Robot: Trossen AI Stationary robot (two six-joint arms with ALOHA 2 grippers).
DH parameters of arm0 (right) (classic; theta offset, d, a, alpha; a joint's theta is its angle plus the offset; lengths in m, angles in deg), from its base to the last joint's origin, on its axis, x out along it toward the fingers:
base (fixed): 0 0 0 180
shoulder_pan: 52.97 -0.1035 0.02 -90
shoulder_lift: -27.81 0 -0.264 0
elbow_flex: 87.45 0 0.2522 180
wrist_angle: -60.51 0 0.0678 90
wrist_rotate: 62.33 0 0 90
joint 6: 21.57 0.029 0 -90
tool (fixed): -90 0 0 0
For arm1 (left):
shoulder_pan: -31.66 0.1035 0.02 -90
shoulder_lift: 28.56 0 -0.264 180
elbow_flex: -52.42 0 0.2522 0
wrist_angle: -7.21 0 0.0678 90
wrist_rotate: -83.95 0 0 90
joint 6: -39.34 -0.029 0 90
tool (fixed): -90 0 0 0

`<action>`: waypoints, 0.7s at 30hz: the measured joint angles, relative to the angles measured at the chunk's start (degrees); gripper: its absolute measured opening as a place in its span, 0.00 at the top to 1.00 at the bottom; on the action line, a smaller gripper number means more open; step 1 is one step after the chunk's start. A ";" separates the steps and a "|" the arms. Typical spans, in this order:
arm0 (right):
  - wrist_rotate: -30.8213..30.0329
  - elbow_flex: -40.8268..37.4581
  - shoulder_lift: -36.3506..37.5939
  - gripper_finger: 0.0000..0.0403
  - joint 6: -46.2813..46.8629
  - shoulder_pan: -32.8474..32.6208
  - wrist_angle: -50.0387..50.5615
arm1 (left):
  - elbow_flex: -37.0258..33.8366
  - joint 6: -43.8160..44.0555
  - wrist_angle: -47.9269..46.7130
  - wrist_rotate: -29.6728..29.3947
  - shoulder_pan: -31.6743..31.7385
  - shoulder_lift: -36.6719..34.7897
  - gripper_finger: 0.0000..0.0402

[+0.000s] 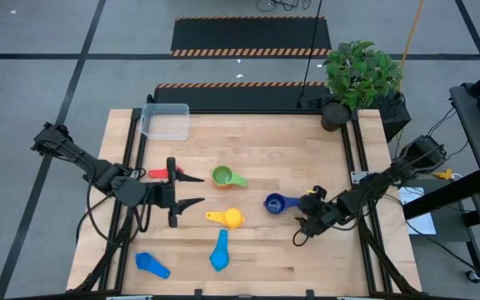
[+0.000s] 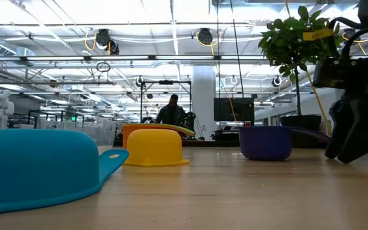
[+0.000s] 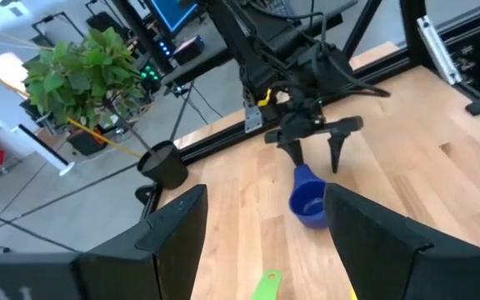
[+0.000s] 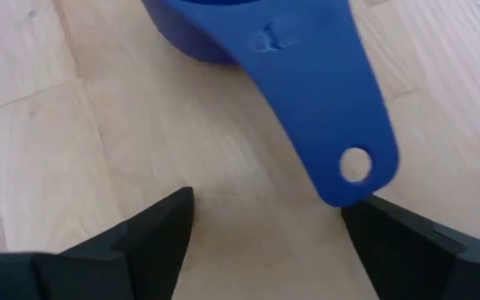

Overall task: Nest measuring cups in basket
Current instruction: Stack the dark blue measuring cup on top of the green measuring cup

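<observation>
Right of navy cup (image 1: 276, 202), my right tool (image 1: 312, 200) open, empty, straddling handle tip; left tool (image 1: 192, 191) open, empty, mid-table.

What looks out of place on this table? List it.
Nothing is spilled or visibly damaged. The cups lie scattered on the table, none in the basket. The yellow cup and two light blue cups sit upside down; the green cup and navy cup are upright.
</observation>
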 joint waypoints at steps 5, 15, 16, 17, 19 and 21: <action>1.62 -0.11 2.22 0.31 -0.40 0.03 0.52 | 0.00 -0.28 -0.01 -1.98 0.00 0.00 0.39; 8.91 -0.31 11.86 0.32 11.59 0.48 13.34 | -0.04 -0.38 0.08 -2.04 0.00 0.00 0.39; 7.61 -0.31 12.42 0.32 10.43 0.48 14.91 | -0.04 -0.32 0.10 -2.04 0.00 0.00 0.39; 6.22 -0.31 12.82 0.32 8.79 0.48 15.86 | -0.04 -0.13 0.13 -2.04 0.00 0.00 0.39; 3.66 -0.31 13.41 0.32 3.74 0.61 16.14 | -0.04 0.27 0.10 -2.04 0.00 0.00 0.39; 1.34 -0.31 13.77 0.30 -1.76 1.19 15.99 | -0.04 0.78 0.15 -2.06 0.01 0.00 0.39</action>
